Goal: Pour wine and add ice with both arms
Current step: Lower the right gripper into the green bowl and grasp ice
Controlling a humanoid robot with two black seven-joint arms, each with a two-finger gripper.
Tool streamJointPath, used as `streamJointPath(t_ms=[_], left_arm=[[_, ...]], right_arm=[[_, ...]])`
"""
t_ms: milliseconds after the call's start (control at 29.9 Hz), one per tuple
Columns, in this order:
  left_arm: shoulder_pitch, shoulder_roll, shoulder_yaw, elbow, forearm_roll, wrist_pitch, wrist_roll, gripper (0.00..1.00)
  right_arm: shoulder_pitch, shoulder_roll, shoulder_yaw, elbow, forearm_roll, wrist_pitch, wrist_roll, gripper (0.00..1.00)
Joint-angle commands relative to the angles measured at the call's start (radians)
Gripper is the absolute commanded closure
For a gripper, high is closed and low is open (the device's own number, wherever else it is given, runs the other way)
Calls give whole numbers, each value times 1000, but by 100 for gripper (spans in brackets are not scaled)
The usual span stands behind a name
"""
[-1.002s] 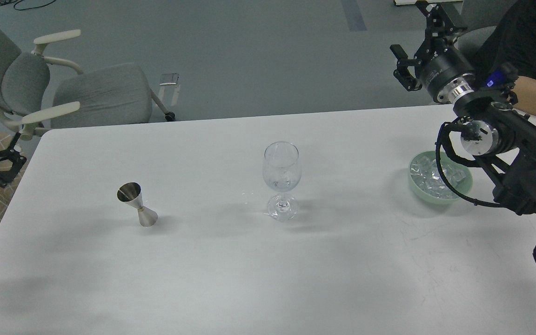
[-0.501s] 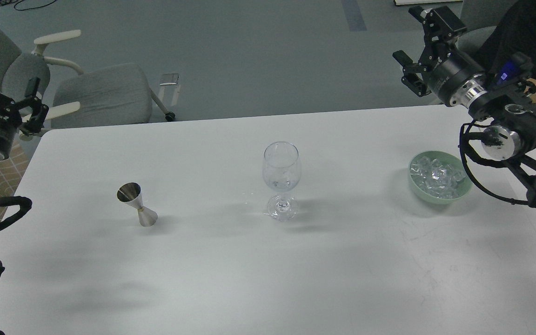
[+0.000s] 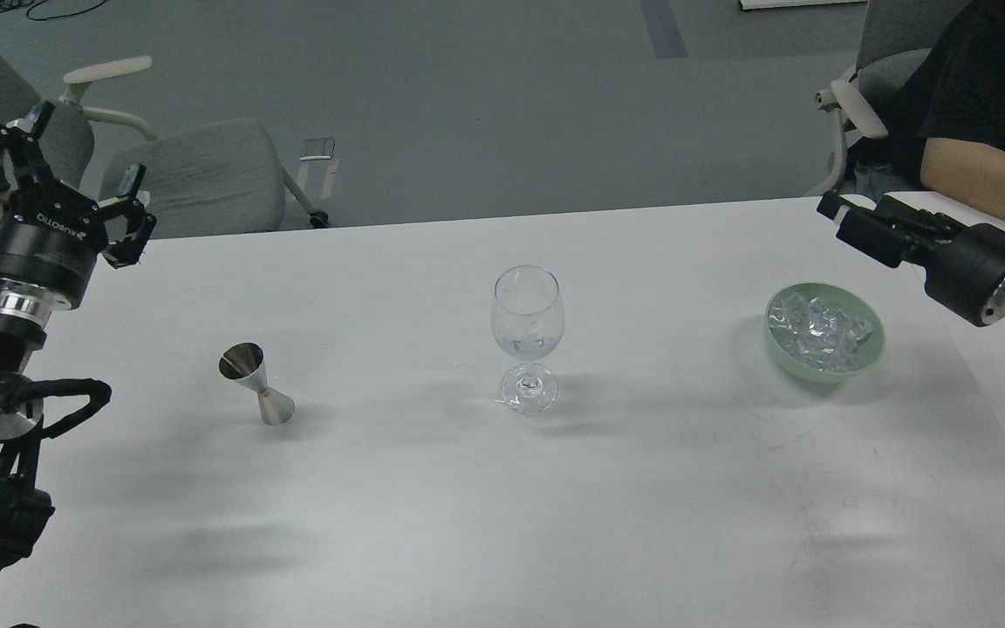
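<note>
A clear stemmed glass (image 3: 529, 316) stands upright at the table's middle. A steel jigger (image 3: 256, 385) stands to its left, tilted; no wine shows in it. The ice (image 3: 816, 324) lies piled in a pale green bowl (image 3: 871, 351) at the right. My left gripper (image 3: 58, 166) is open and empty, raised over the table's far left corner, well away from the jigger. My right gripper (image 3: 841, 216) points left, just beyond the bowl and above it, holding nothing that I can see. It is seen side-on, so its fingers cannot be told apart.
The white table (image 3: 502, 523) ends at a far edge just behind both grippers. A person's bare arm (image 3: 982, 179) rests at the far right corner. Grey office chairs (image 3: 197, 174) stand behind the table at the left.
My left arm has risen into view and its gripper has moved up and right. My right gripper has swung down and right from high behind the bowl, now lying level.
</note>
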Motion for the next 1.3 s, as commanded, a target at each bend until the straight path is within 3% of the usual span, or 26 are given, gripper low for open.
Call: streamJointPath(t_ms=[0,134,434,768,869,902,969,1103,1270], left_arm=[[-3,-27,0,-4,1,2,-1,2],[-3,-41,0,-5,1,-4,-1,2],[0,-52,0,-5,-1,-7,-2,2],[-1,-54,0,-5,1,-7,-2,2],[-1,-54,0,-5,-1,-7,-2,2],[-1,-55,0,-5,-1,-7,-2,2],[0,-55,0,-7,-1,-7,-2,2],[0,-55,0,-7,-1,-7,-2,2],[0,-57,0,-7,-1,-7,-2,2]], right_arm=[[-60,-11,-1,-16,-159,-92,-2,0],[-95,4,-1,-82,-224,-137,-2,0],[-120,110,-2,-200,-225,-136,-3,0],[-115,163,-39,-223,-227,-125,-2,2],[-120,163,-48,-228,-227,-125,-3,12],[-118,163,-61,-228,-227,-125,-3,28],[-112,163,-81,-228,-227,-125,-2,39],[-109,163,-85,-230,-228,-125,-3,46],[-95,163,-85,-243,-227,-125,-3,46]])
